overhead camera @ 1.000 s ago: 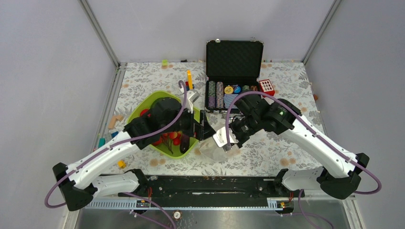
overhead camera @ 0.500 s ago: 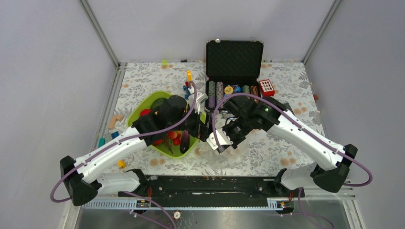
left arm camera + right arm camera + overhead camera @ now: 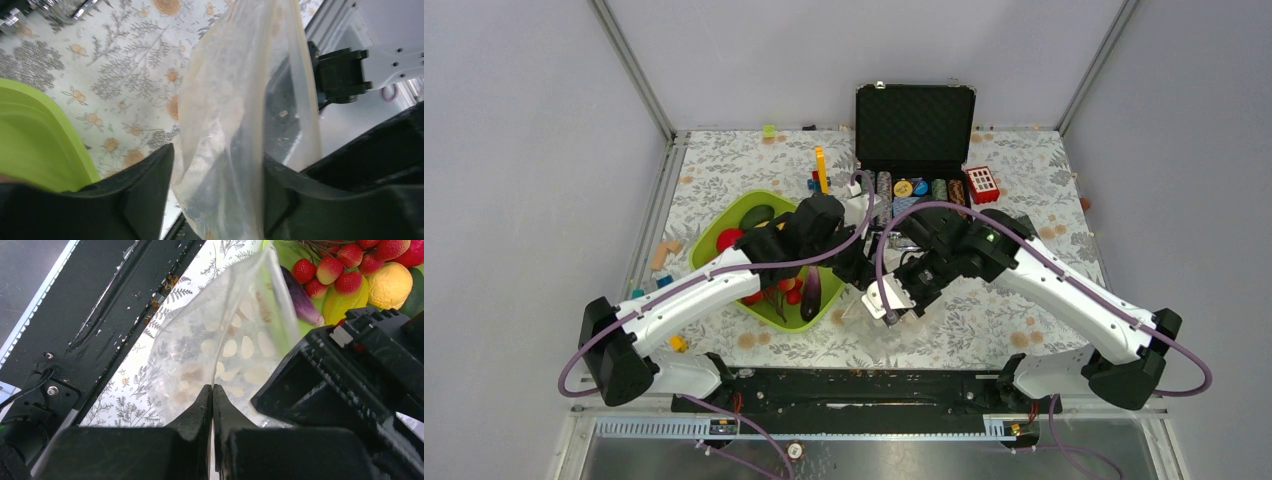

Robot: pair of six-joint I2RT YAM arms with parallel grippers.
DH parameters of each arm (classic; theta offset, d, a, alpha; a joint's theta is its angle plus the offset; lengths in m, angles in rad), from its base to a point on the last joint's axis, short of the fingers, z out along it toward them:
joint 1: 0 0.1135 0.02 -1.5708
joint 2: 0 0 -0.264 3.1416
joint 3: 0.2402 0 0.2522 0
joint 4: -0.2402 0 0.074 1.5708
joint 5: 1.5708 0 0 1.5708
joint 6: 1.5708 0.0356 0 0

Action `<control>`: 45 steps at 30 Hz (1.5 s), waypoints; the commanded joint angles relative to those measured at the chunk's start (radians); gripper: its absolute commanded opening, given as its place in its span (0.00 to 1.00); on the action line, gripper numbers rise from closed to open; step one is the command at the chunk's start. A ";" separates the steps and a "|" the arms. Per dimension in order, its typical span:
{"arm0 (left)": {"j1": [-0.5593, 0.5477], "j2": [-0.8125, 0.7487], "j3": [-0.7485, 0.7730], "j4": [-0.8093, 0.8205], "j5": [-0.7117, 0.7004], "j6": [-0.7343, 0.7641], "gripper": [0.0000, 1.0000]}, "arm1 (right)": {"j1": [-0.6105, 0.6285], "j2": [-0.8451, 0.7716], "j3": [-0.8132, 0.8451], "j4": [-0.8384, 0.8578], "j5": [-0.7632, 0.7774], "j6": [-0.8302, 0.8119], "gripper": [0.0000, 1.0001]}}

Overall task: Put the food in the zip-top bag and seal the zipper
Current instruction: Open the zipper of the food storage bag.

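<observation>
Swinging off the lime-green tray [image 3: 736, 205] toward 3 o'clock, the left hand [image 3: 217, 167] has come across to the zip-top bag [image 3: 240, 100]. It now straddles the bag with its jaws spread, narrower than they stood a second ago. The film bulges between its two fingers [image 3: 145, 187] and seems to brush both, but no firm pinch shows yet. The right hand [image 3: 212, 397] has sunk slightly. It stays pressed together on one edge of the bag and holds it up off the desk [image 3: 984, 320].

This reads as the start of opening the mouth. With a second grip on the opposite wall, the two hands could pull the bag apart. The food [image 3: 345, 275] is all still in the tray and none is in the bag.

Room is tight. The two wrists almost meet over the bag. The tray rim lies just at 9 o'clock of it, with the purple eggplant [image 3: 300, 302] right beside the film. The black rail [image 3: 100, 305] along the desk's near edge runs close at 6 o'clock. The black case [image 3: 914, 120] and its chips stand at 12 o'clock. The freest desk lies toward 4 o'clock, under the right forearm.
</observation>
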 commanded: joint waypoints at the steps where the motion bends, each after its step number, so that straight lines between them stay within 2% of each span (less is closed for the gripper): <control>1: -0.008 -0.004 0.045 0.018 -0.088 0.042 0.33 | 0.010 -0.091 -0.060 0.059 0.014 0.053 0.02; 2: -0.008 -0.010 0.045 0.017 -0.124 0.033 0.06 | 0.010 -0.108 -0.082 0.077 0.018 0.068 0.08; 3: -0.008 -0.017 0.044 0.019 -0.160 0.022 0.00 | 0.010 -0.129 -0.110 0.111 0.029 0.099 0.19; 5: -0.012 -0.039 0.034 0.038 -0.218 0.004 0.00 | 0.010 -0.179 -0.178 0.243 0.074 0.222 0.43; 7: -0.024 -0.071 0.007 0.086 -0.268 -0.008 0.00 | 0.010 -0.245 -0.248 0.405 0.124 0.410 0.53; 8: -0.028 -0.087 -0.009 0.112 -0.289 -0.017 0.00 | 0.010 -0.290 -0.291 0.477 0.148 0.474 0.66; 9: -0.032 -0.106 -0.023 0.143 -0.303 -0.026 0.00 | 0.009 -0.337 -0.344 0.580 0.170 0.554 0.93; 10: -0.036 -0.117 -0.035 0.169 -0.313 -0.035 0.00 | 0.010 -0.396 -0.409 0.697 0.193 0.625 0.99; 14: -0.052 -0.151 -0.054 0.235 -0.360 -0.043 0.00 | 0.010 -0.628 -0.673 1.176 0.296 0.946 1.00; 15: -0.053 -0.156 -0.053 0.246 -0.382 -0.038 0.00 | 0.010 -0.673 -0.724 1.264 0.326 1.028 1.00; 17: -0.054 -0.160 -0.043 0.258 -0.437 -0.036 0.00 | 0.010 -0.731 -0.765 1.332 0.385 1.179 1.00; 21: -0.054 -0.145 0.007 0.266 -0.594 -0.056 0.00 | 0.010 -0.745 -0.722 1.248 0.580 1.419 1.00; 25: -0.054 -0.129 0.054 0.231 -0.751 -0.116 0.00 | 0.010 -0.718 -0.709 1.232 0.694 1.564 1.00; 27: -0.054 -0.125 0.064 0.219 -0.787 -0.143 0.00 | 0.010 -0.696 -0.693 1.206 0.803 1.672 1.00; 30: -0.054 -0.120 0.055 0.219 -0.801 -0.187 0.00 | 0.010 -0.640 -0.623 1.064 1.013 1.803 1.00; 33: -0.055 -0.105 0.053 0.216 -0.801 -0.212 0.00 | 0.010 -0.556 -0.523 0.954 1.113 1.825 1.00; 40: -0.062 -0.078 0.056 0.217 -0.793 -0.257 0.00 | 0.010 -0.334 -0.282 0.812 1.096 1.760 1.00; 45: -0.066 -0.083 0.048 0.216 -0.795 -0.280 0.00 | 0.010 -0.209 -0.229 0.794 1.124 1.773 0.95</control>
